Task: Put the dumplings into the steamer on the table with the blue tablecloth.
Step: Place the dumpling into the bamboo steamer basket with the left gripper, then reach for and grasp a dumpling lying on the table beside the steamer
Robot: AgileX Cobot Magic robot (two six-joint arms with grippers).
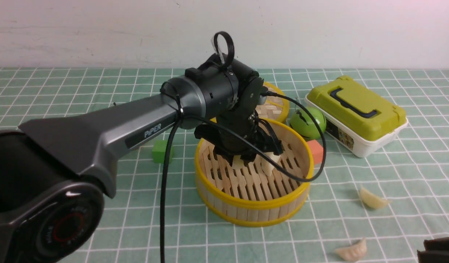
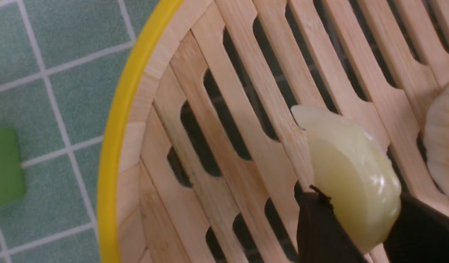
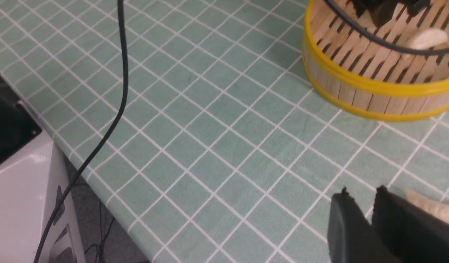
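Observation:
The steamer stands mid-table on the table with the blue tablecloth. My left gripper reaches down inside it, shut on a pale yellow dumpling held just above the slats. A second dumpling lies on the slats beside it, also seen at the frame edge in the left wrist view. Two more dumplings lie on the cloth to the right. My right gripper hovers high near the front right, open by a narrow gap, nothing between its fingers; one dumpling lies below it.
A green cube sits left of the steamer. Behind it are the woven lid, a green ball-like toy, an orange block and a lime-lidded box. A black cable hangs past the table's edge by a white cabinet.

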